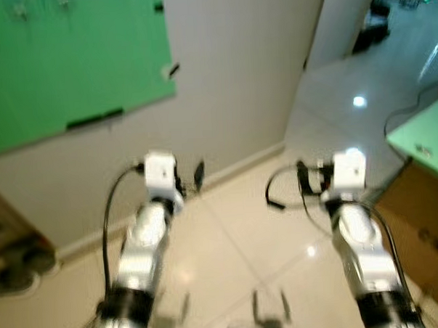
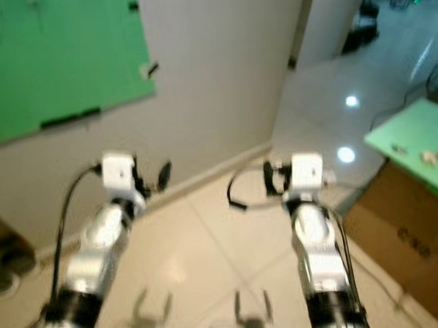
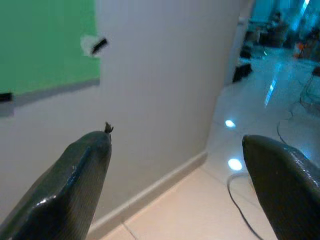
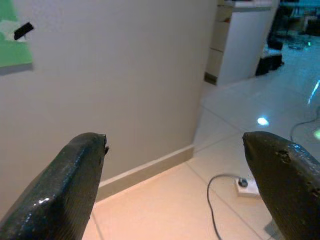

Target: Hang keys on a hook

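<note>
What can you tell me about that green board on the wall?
The green board is a flat, matte sheet mounted flush on the pale wall, upper left of the head views. Black tape holds its lower edge, and another bit sits at its right edge. Small pale fittings show near its top, too blurred to identify.

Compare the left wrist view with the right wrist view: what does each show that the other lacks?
Left wrist: the left gripper, fingers apart, and a broad stretch of the green board. Right wrist: the right gripper, fingers apart, a white cabinet and a white power strip on the floor. Both: the grey wall, its skirting and the glossy tile floor.
</note>
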### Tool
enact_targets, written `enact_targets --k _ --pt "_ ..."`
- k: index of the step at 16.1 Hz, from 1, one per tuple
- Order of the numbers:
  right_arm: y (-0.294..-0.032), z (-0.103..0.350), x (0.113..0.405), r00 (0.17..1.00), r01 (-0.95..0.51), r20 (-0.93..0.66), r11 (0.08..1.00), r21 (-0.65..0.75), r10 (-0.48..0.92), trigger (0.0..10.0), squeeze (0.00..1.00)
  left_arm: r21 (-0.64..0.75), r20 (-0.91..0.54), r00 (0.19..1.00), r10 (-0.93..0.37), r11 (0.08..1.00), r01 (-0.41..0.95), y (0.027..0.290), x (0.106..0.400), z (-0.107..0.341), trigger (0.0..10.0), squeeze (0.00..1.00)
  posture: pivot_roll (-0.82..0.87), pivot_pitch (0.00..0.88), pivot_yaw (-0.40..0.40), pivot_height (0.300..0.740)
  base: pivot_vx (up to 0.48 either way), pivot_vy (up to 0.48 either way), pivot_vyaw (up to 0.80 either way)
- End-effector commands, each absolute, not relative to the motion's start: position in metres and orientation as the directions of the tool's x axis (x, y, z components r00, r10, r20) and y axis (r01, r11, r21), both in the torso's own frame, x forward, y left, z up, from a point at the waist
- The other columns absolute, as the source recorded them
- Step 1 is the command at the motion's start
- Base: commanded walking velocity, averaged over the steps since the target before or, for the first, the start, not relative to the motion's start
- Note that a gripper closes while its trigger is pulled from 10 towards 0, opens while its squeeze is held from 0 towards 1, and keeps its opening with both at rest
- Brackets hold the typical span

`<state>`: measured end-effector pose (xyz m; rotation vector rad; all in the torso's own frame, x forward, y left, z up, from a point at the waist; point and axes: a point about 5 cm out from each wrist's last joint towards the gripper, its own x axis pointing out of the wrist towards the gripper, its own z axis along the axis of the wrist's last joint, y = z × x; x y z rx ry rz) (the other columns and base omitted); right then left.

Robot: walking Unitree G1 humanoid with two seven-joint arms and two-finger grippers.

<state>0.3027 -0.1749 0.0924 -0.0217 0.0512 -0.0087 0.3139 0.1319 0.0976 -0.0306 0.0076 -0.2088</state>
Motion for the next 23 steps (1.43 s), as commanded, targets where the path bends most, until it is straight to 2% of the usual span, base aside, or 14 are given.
enact_targets --k 1,4,8,11,23 --pt "-0.172 0.092 0.301 0.999 0.011 -0.043 1.000 -0.022 -0.012 10.0 0.00 -0.050 -0.023 0.983 -0.180 0.983 0.179 0.139 0.312 0.092 10.0 0.00 -0.03 0.000 -0.020 0.740 0.000 0.000 -0.65" --pt "-0.176 0.091 0.300 0.999 0.013 -0.040 0.999 -0.034 -0.015 10.0 0.00 -0.110 -0.032 0.989 -0.146 0.984 0.142 0.146 0.314 0.089 10.0 0.00 -0.04 0.000 -0.020 0.740 0.000 0.000 -0.66" --pt "-0.178 0.090 0.301 0.999 0.022 -0.043 0.998 -0.054 -0.024 10.0 0.00 -0.062 -0.025 0.987 -0.162 0.985 0.160 0.147 0.317 0.090 10.0 0.00 -0.04 0.000 -0.022 0.740 0.000 0.000 -0.68" --pt "-0.178 0.089 0.301 0.999 0.025 -0.044 0.999 -0.047 -0.027 10.0 0.00 -0.080 -0.013 0.984 -0.176 0.981 0.175 0.144 0.316 0.090 10.0 0.00 -0.04 0.000 -0.020 0.740 0.000 0.000 -0.71" --pt "-0.179 0.085 0.296 0.999 0.028 -0.037 0.998 -0.048 -0.030 10.0 0.00 -0.057 -0.006 0.980 -0.199 0.978 0.198 0.140 0.310 0.087 10.0 0.00 -0.05 0.000 -0.020 0.740 0.480 0.000 -0.06"
